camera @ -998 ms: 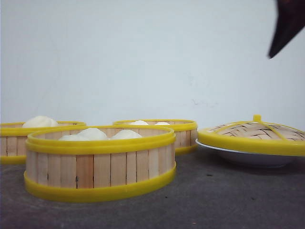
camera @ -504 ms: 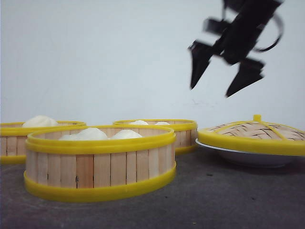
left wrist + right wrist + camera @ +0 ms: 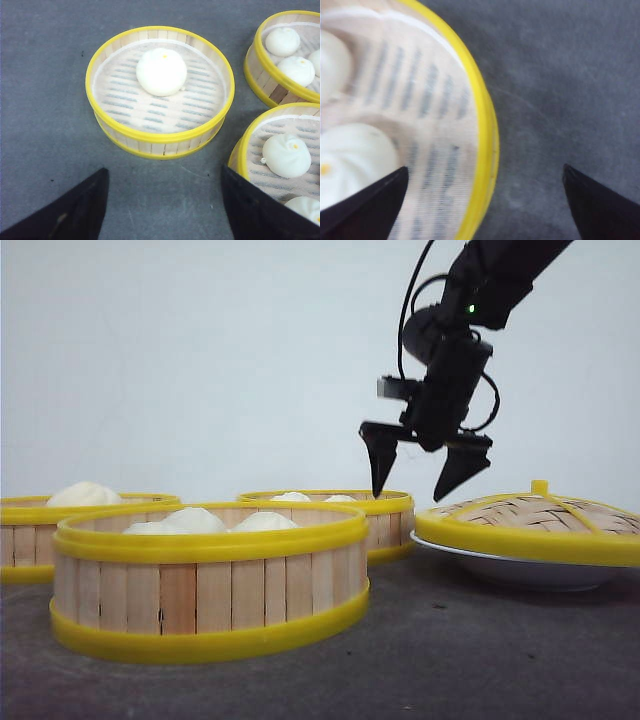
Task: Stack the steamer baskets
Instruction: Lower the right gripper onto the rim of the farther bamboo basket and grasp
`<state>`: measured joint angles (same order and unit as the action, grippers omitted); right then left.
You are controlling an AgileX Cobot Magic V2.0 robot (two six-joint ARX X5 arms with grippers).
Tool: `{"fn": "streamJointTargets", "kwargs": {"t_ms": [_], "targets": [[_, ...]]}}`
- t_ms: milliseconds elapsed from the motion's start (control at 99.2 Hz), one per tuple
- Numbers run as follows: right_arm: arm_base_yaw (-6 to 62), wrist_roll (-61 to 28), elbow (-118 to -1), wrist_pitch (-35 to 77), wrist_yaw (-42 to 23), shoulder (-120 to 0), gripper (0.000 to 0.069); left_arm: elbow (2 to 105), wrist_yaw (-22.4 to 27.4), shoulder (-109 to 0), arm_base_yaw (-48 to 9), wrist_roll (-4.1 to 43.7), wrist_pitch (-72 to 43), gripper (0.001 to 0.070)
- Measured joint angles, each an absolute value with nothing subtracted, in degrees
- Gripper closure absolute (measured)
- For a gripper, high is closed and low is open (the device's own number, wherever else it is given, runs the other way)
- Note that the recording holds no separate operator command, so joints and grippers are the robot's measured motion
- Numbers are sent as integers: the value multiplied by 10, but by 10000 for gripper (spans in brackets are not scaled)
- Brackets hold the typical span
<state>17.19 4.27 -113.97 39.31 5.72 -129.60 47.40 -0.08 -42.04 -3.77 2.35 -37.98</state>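
Observation:
Three steamer baskets with white buns stand on the grey table: a near one [image 3: 210, 595], one at the far left [image 3: 25, 540] and one behind [image 3: 385, 530]. My right gripper [image 3: 420, 475] hangs open just above the back basket's right rim. In the right wrist view its jaws straddle that yellow rim [image 3: 489, 145], one finger over the buns, the other over bare table. My left gripper [image 3: 165, 200] is open above bare table, close to a basket holding one bun [image 3: 160, 137]. Two more baskets [image 3: 257, 65] [image 3: 242, 150] lie beside it.
A domed woven lid [image 3: 535, 515] with a yellow rim rests on a white plate [image 3: 520, 572] at the right, close to my right gripper. A pale wall stands behind the table.
My right arm has come down and leftward from the upper right corner to just above the back basket's right rim. The baskets and lid have not moved.

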Motion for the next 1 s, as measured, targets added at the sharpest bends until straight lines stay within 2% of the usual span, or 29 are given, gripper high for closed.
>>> {"fn": "streamJointTargets", "kwargs": {"t_ms": [182,313,383,524,817,998], "targets": [[172,43,-1140,382,56,-1310,333,474,-1,-420,-38,23,-380,281],[172,44,-1140,369,56,-1313,543,474,-1,-420,-38,23,-380,281],[172,46,-1140,359,57,-1313,605,474,-1,-420,-38,23,-380,281],[173,60,-1140,343,44,-1314,659,474,-1,-420,-38,24,-380,281],[173,66,-1143,319,43,-1319,661,474,-1,-420,-38,23,-380,281],[172,76,-1222,384,37,-1326,661,474,-1,-420,-38,24,-380,281]]}}
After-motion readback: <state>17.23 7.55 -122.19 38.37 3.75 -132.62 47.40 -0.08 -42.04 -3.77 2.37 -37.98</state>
